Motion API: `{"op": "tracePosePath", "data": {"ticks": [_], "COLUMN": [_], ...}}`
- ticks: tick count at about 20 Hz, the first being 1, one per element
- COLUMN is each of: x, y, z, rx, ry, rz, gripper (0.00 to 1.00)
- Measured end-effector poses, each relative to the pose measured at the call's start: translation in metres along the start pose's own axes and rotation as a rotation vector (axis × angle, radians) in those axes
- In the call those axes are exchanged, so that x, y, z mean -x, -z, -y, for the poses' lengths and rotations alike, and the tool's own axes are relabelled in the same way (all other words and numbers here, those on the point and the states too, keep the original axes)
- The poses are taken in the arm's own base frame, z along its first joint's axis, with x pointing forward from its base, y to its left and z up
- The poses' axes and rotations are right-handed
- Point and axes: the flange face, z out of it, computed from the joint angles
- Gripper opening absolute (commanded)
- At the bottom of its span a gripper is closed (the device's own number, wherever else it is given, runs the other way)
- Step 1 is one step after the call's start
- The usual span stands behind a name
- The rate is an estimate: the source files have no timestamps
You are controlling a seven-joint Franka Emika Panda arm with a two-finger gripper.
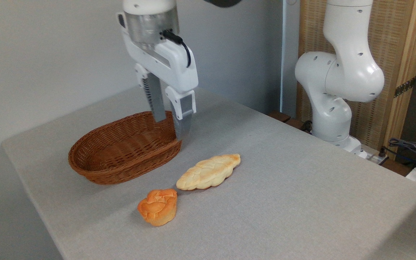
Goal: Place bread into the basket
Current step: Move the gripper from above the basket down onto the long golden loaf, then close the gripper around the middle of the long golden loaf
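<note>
The bread (208,172), a long pale golden braided loaf, lies flat on the grey table just right of the basket (121,159), an oval reddish-brown wicker one with nothing inside. My gripper (171,129) hangs over the basket's right end, up and to the left of the loaf. Its fingers (183,121) point down with a gap between them, open and holding nothing. The gripper's body hides part of the basket's far right rim.
A small orange-brown swirled bun (158,206) sits in front of the loaf, nearly touching its left tip. The arm's white base (332,112) stands at the back right, with cables (410,148) beyond. The table (284,202) drops off at its left and front edges.
</note>
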Motion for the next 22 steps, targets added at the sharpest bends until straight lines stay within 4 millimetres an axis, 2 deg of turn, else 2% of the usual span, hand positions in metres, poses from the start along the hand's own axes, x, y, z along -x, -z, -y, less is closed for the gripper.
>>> {"op": "tracePosePath", "data": {"ticks": [3, 6, 9, 11, 16, 20, 22], "x": [0.012, 0.024, 0.033, 0.037, 0.04, 0.042, 0.042], "y": [-0.048, -0.099, -0.13, -0.139, -0.143, -0.149, -0.153], "z": [-0.034, -0.038, -0.038, -0.037, -0.036, -0.039, -0.04], "rx": [0.029, 0.033, 0.036, 0.014, -0.003, 0.004, 0.009], "ry": [-0.057, -0.092, -0.101, -0.12, -0.137, -0.141, -0.144], "rz": [0.044, 0.055, 0.066, 0.092, 0.12, 0.132, 0.137], "gripper": [1.0, 1.0, 1.0, 1.0, 0.99, 0.82, 0.55]}}
